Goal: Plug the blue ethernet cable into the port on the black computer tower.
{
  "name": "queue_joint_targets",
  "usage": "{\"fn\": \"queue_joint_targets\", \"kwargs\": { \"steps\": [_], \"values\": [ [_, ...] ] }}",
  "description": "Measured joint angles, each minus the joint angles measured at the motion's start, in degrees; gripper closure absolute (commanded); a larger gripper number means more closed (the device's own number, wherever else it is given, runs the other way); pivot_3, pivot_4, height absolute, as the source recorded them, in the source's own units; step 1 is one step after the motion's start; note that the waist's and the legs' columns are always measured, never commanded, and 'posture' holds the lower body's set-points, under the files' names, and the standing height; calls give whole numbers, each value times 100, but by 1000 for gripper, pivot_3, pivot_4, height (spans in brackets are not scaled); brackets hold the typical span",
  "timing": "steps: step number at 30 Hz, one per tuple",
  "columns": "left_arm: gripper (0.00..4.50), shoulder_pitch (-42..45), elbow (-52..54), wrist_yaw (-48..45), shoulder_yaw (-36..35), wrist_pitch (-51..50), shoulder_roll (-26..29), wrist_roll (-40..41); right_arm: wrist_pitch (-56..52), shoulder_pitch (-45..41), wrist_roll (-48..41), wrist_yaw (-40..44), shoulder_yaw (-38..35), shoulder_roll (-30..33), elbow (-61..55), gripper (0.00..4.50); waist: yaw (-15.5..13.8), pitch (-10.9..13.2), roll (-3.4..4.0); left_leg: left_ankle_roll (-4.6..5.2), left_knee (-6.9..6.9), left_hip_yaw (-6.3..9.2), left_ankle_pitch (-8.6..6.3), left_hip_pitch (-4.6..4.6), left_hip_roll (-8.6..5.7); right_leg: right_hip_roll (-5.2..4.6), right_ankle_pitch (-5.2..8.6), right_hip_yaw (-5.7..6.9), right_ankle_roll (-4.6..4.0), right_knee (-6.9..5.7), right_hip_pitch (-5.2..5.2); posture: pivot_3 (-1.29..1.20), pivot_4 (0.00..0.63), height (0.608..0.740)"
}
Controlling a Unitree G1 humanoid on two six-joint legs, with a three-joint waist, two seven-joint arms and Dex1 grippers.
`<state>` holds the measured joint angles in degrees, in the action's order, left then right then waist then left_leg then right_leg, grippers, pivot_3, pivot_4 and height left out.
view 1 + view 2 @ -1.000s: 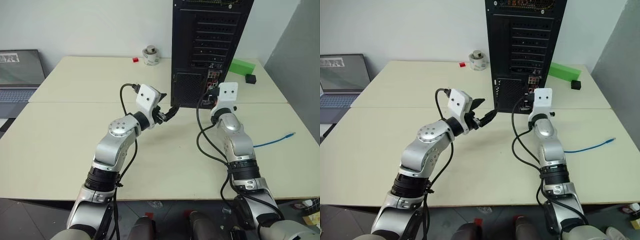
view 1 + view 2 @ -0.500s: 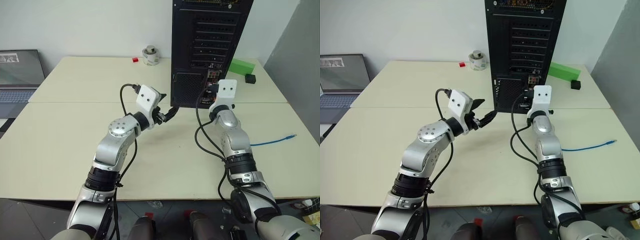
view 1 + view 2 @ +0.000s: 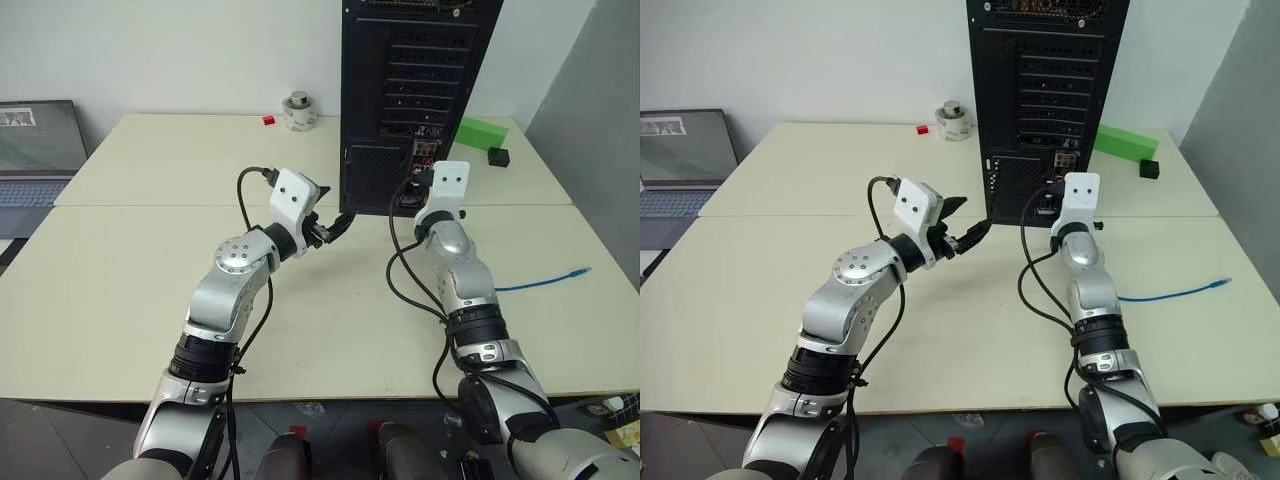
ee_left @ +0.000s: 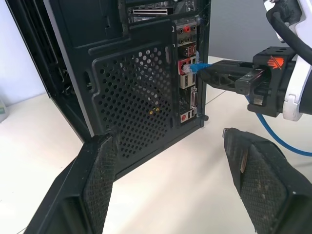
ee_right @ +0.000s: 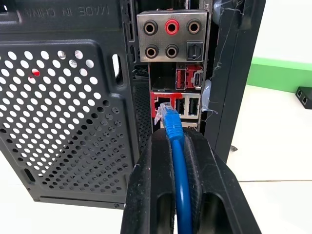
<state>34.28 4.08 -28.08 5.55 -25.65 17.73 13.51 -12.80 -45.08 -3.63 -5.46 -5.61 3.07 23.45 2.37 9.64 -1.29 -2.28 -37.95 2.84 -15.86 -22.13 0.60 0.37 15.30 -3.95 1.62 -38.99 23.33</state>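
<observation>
The tower stands at the table's far edge with its rear panel facing the robot, ports within reach. The right gripper, jaws clamped on the cable just behind its plug, aims it at the port. The left gripper hovers alongside, jaws apart, empty.

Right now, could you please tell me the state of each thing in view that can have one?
blue ethernet cable: plug end gripped, at the port strip, not visibly seated; far end loose on the table.
black computer tower: upright, rear ports facing the robot.
right tool: shut on the cable.
left tool: open, holding nothing.
laptop: lid open.
</observation>
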Motion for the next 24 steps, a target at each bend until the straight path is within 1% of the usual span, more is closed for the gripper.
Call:
{"fn": "queue_joint_targets", "kwargs": {
  "steps": [17,24],
  "values": [
    [920,-18,0,-5,-39,0,1,-53,-58,-98,-207,-104,-117,-107,0,4500,63,3,4,0,3,0,0,-2,0,0,0,-1,0,1,2,0,150,740],
    [920,-26,0,-1,-42,0,1,-68,-31,-99,68,-460,32,-226,0,4500,67,3,4,0,3,0,0,-2,0,0,0,-1,0,2,2,0,150,740]
  ]
}}
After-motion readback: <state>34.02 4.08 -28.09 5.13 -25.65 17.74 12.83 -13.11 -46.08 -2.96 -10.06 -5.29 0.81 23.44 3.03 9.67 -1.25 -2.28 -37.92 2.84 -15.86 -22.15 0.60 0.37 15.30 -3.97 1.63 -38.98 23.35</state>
